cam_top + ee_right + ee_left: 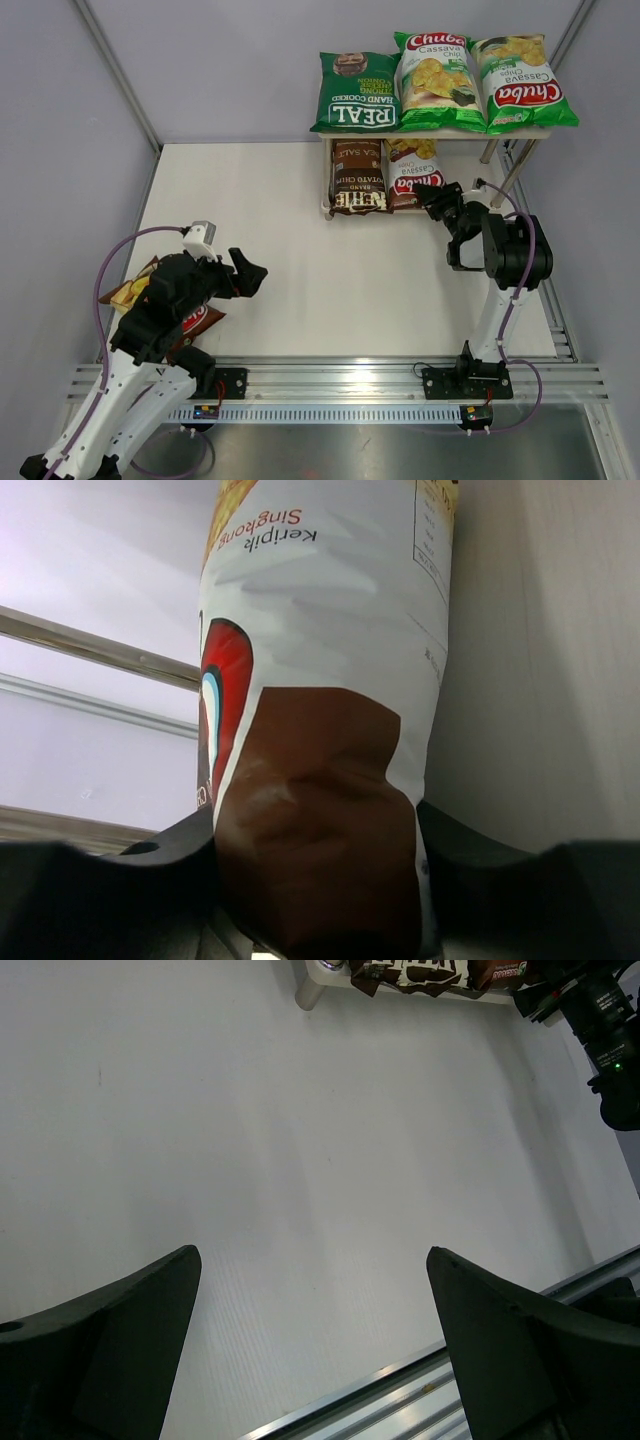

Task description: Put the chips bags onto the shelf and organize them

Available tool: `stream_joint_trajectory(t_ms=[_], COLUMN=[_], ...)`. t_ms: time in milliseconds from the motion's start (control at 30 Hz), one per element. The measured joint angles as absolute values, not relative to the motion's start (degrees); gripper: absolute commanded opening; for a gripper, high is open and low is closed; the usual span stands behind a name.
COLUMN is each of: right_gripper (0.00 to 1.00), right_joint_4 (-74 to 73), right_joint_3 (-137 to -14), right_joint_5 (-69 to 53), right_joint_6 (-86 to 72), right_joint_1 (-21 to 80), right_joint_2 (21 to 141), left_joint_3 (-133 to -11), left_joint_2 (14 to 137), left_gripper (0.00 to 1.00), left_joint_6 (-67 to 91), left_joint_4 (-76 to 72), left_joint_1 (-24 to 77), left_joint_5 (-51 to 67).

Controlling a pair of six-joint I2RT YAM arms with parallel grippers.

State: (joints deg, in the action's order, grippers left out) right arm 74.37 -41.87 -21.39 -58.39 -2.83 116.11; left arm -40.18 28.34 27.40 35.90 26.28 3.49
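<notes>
The top camera hangs above and behind the arm bases and looks down on the whole table [300, 230], with the shelf [513, 175] at its far right. The left wrist camera sits well above the table and looks out between the wide-set fingers of the left gripper [312, 1251], across bare tabletop to the shelf's foot and the right arm [605, 1030]. The top view also shows both. The right wrist camera is very near a white and brown bag [320, 780] that fills the middle of its frame.
</notes>
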Motion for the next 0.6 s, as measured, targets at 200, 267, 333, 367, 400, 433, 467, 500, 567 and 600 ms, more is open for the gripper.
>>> stream_joint_trajectory(t_ms=[200,267,333,367,400,433,467,500,567,600], right_gripper=[0.75,0.76,0.81,0.83,0.87,0.99,0.99,0.99,0.99,0.99], right_joint_4=[74.54,73.36,71.83,70.91,69.71,68.16,66.54,65.19,60.47,58.24], right_joint_3=[-41.04,-40.56,-40.01,-39.77,-39.46,-39.18,-39.05,-39.00,-38.96,-38.96], right_joint_5=[-20.56,-20.38,-20.08,-19.97,-19.81,-19.44,-19.07,-18.79,-17.54,-16.95], right_joint_6=[-58.98,-58.94,-58.89,-58.92,-58.59,-58.41,-58.28,-57.52,-56.29,-55.64], right_joint_1=[-2.00,-1.63,-1.50,-1.48,-1.48,-1.48,-1.45,-1.43,-1.39,-1.39], right_joint_2=[115.02,114.08,113.06,112.40,111.46,110.43,109.34,108.07,105.51,104.42], left_joint_3=[-40.18,-40.18,-40.18,-40.18,-40.18,-40.18,-40.18,-40.21,-40.47,-40.66], left_joint_2=[28.32,28.27,28.23,28.23,28.23,28.23,28.23,28.23,28.23,28.21], left_gripper=[0.99,0.99,0.99,0.99,0.99,0.99,0.99,0.99,0.99,0.99], left_joint_6=[27.40,27.40,27.40,27.42,27.42,27.40,27.40,27.40,27.40,27.38], left_joint_4=[35.94,35.99,36.05,36.12,36.21,36.36,36.40,36.40,36.58,36.56], left_joint_1=[26.28,26.28,26.28,26.28,26.28,26.28,26.28,26.28,26.28,26.28], left_joint_5=[3.46,3.46,3.46,3.46,3.46,3.46,3.46,3.46,3.46,3.46])
